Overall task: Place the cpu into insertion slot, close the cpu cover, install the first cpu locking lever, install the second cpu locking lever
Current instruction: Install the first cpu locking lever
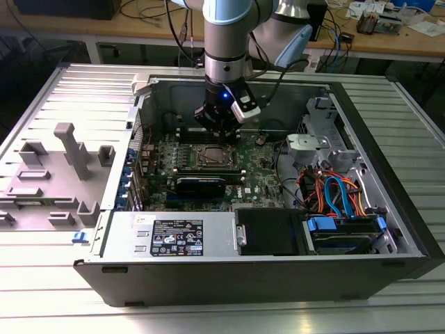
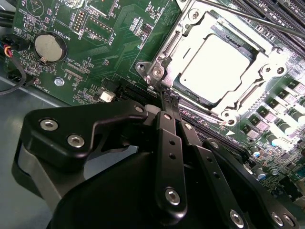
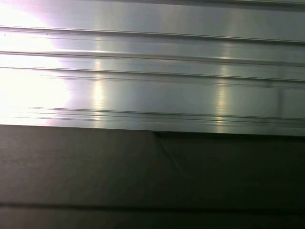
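Observation:
In the exterior view my gripper (image 1: 221,132) hangs inside the open computer case, just above the far edge of the insertion slot (image 1: 212,155) on the green motherboard. The second wrist view shows the cpu (image 2: 217,67) lying flat in the slot, its pale metal top showing through the cut-out of the cpu cover (image 2: 177,43), which lies down around it. My gripper (image 2: 168,98) is shut, its thin black fingers pressed together, with the tips right beside one corner of the socket frame. A thin metal lever rod (image 2: 257,21) runs along the socket's far side.
A coin battery (image 2: 49,47) sits on the board beside the socket. Black memory slots (image 1: 208,171) flank the socket. Blue and orange cables (image 1: 334,195) and a drive bay fill the case at the exterior view's right; the power supply (image 1: 174,236) lies in front. Grey fixture blocks (image 1: 69,149) stand outside.

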You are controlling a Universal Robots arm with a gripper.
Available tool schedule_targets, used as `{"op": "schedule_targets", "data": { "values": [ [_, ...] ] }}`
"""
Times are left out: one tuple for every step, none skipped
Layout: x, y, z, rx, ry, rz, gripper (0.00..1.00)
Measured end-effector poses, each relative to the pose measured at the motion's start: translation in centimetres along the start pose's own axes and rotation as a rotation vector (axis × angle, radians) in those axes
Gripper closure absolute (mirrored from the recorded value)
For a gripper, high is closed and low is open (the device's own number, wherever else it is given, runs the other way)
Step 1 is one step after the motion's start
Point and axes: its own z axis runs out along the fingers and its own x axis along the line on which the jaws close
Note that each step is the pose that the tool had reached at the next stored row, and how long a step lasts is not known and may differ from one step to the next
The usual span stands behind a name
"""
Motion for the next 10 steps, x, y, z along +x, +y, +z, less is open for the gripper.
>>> {"op": "schedule_targets", "data": {
  "values": [
    [0.0, 0.0, 0.0, -0.0001, 0.0, 0.0, 0.89],
    [0.0, 0.0, 0.0, 0.0, 0.0, 0.0, 0.89],
    [0.0, 0.0, 0.01, 0.0, 0.0, 0.0, 0.89],
    [0.0, 0.0, 0.01, 0.0, 0.0, 0.0, 0.89],
    [0.0, 0.0, 0.01, -0.0001, 0.0, 0.0, 0.89],
    [0.0, 0.0, 0.01, 0.0, 0.0, 0.0, 0.89],
    [0.0, 0.0, 0.01, 0.0, 0.0, 0.0, 0.89],
    [0.0, 0.0, 0.02, 0.0001, 0.0, 0.0, 0.89],
    [0.0, 0.0, 0.01, 0.0002, 0.0, 0.0, 0.89],
    [0.0, 0.0, 0.02, 0.0002, 0.0, 0.0, 0.89]
  ]
}}
